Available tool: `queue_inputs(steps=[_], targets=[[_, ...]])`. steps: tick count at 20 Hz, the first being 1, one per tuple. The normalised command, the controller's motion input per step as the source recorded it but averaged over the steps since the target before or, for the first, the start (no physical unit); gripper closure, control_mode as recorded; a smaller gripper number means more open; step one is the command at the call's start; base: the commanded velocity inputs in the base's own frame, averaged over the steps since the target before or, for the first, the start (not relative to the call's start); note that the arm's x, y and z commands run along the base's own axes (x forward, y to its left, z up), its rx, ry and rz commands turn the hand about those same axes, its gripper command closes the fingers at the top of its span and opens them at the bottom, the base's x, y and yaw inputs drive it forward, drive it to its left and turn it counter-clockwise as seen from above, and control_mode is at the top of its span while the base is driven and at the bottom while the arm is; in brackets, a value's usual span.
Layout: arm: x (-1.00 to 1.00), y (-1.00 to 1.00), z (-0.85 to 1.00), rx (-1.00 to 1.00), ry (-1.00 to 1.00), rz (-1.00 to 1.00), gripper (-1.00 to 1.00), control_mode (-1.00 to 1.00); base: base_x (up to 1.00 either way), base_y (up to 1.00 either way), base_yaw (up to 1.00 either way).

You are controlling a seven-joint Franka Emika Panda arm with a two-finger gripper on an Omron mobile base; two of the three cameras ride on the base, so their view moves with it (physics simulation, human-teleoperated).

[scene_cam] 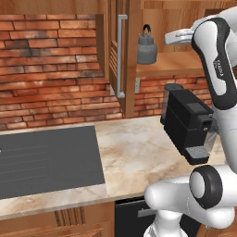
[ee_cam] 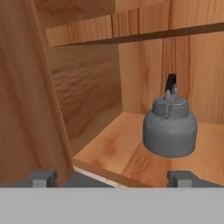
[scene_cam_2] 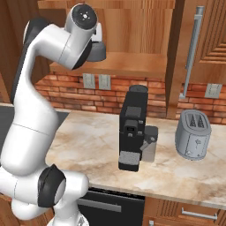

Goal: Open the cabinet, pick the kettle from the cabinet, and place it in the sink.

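The cabinet (scene_cam: 172, 63) stands open, its left door (scene_cam: 111, 51) swung out edge-on with the grey bar handle (scene_cam: 121, 55) showing. The grey kettle (scene_cam: 146, 46) sits upright on the cabinet's bottom shelf. My gripper (scene_cam: 170, 38) hovers at the cabinet mouth, to the right of the kettle and apart from it. In the hand view the kettle (ee_cam: 169, 129) stands ahead on the shelf (ee_cam: 109, 146), right of centre, its black handle up. The gripper (ee_cam: 114, 179) is open, fingertips (ee_cam: 43, 178) wide apart with nothing between them. The sink's basin is out of view.
A black coffee machine (scene_cam: 187, 124) stands on the marble counter (scene_cam: 134, 152) below the cabinet. The sink's dark grey draining board lies to the left. A grey toaster (scene_cam_2: 193, 134) sits at the right, under a closed door.
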Motion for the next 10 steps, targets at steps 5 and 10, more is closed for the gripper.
queue_inputs(steps=[5, 10], targets=[[0.32, 0.09, 0.00, 0.00, -0.07, 0.00, -1.00, -1.00, 0.00, 0.00, 0.00], [0.32, 0.03, 0.03, 0.00, 0.00, 0.00, -1.00, -1.00, 0.00, 0.00, 0.00]])
